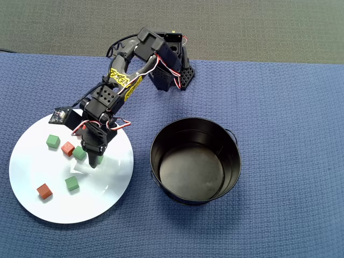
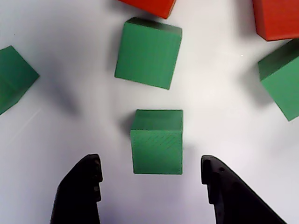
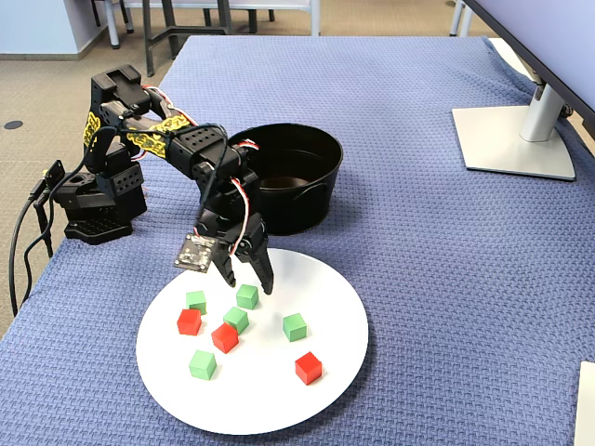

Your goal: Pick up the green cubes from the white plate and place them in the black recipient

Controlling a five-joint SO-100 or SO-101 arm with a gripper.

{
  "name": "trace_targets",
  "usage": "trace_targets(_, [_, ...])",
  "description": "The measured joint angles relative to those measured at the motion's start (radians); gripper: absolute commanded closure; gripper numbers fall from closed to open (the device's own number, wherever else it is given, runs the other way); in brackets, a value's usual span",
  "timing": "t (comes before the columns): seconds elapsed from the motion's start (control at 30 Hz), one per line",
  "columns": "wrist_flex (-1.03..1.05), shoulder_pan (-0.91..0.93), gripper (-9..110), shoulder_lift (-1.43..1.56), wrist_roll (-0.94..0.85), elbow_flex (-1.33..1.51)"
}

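Approach step: gripper spread open, empty, straddling a green cube on the plate. Next: descend, clamp, carry to bucket at 3 o'clock overhead.

Bright even light; soft shadows on white plate; all views sharp.

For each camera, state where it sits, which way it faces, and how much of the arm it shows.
Overhead view: above the table, looking straight down on the white plate, black bucket and the whole arm.
Wrist view: on the arm, looking down past the open gripper at a green cube; only the fingers show.
Fixed view: beside the table, angled down across the plate towards the bucket; whole arm and base visible.
Shared: all three show the plate with green and red cubes.
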Motion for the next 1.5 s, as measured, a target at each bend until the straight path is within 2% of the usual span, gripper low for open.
trace_targets(0.47, [0.003,-0.003,83,-0.069,-0.100,-0.044])
trace_targets(0.77, [0.003,-0.003,92,-0.078,-0.121,-0.054])
trace_targets(1.27, [0.003,-0.003,88,-0.101,-0.175,-0.086])
trace_targets(1.5, [0.003,-0.002,93,-0.103,-0.190,-0.087])
